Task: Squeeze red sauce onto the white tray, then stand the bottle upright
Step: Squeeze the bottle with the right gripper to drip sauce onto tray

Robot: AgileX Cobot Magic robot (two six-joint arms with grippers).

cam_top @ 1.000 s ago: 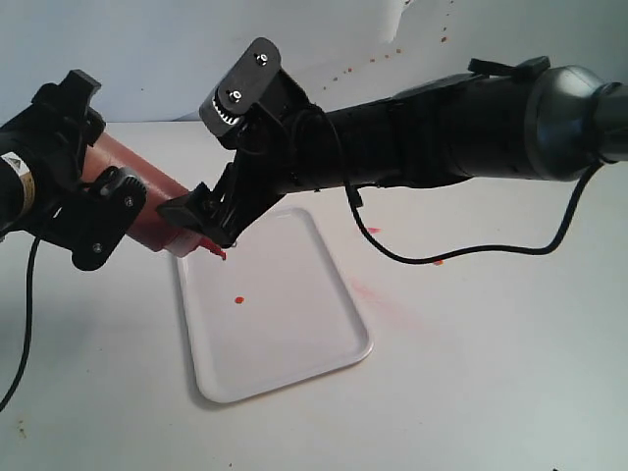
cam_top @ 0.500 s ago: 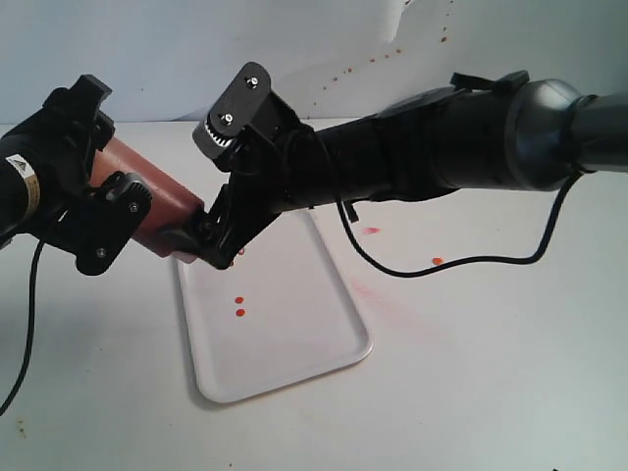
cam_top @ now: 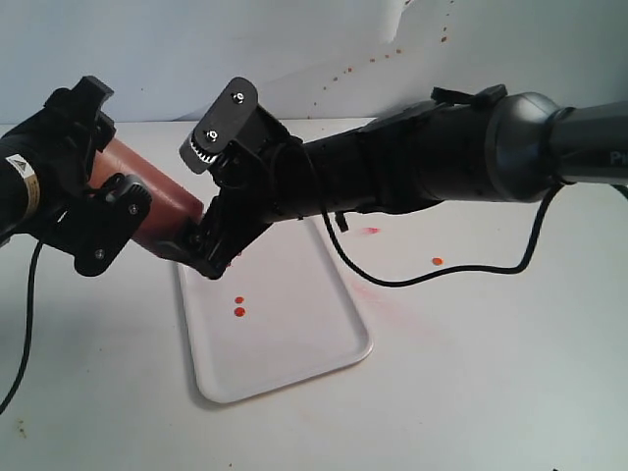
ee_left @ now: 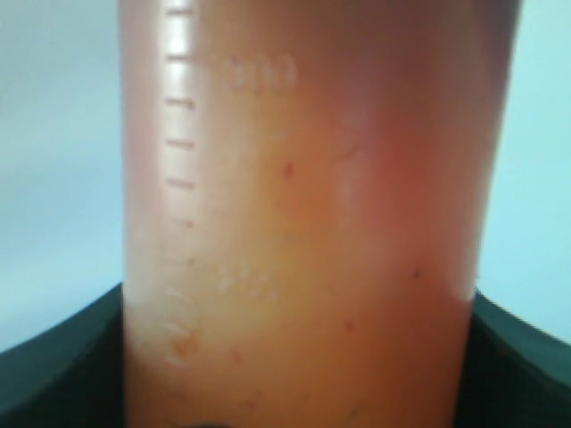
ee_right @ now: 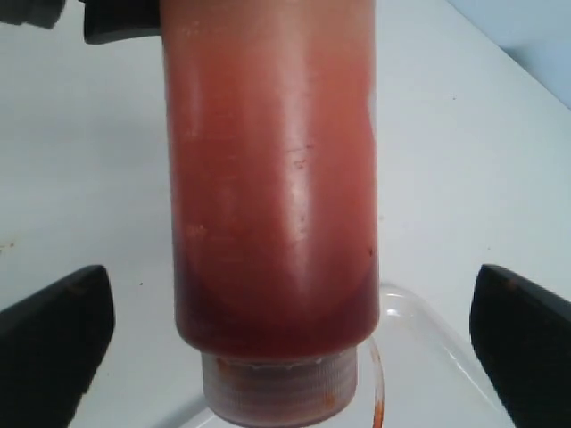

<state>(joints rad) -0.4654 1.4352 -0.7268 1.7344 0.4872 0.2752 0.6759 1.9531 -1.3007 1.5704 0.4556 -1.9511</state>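
Bottle (cam_top: 149, 184) position: held clear of the table (cam_top: 491, 392) and tilted steeply, with its base raised toward the left arm and its neck end lowest. The neck end sits above the far left corner of the tray (cam_top: 294, 339). In the exterior view the nozzle is hidden behind the right gripper (cam_top: 201, 247).

Left gripper (cam_top: 111, 159): clamped on the bottle's body, one finger above it and one below. In the left wrist view the translucent orange wall fills the frame, with raised graduation marks along one side. Dark gripper parts show at both lower corners.

Right gripper: reaches across the middle and sits at the bottle's lower end. In the right wrist view its fingers (ee_right: 53, 332) are spread wide. The bottle lies between them and each finger stands well apart from its sides. The contents look darker red toward the threaded neck.

Red sauce (cam_top: 238, 312): two small round drops on the tray's left half, one just in front of the other, near the right gripper.

Tray: flat on the table, long side running away from the camera.

Table marks: an orange spot (cam_top: 437, 261) and a faint pink smear (cam_top: 378, 294) lie to the right of the tray.
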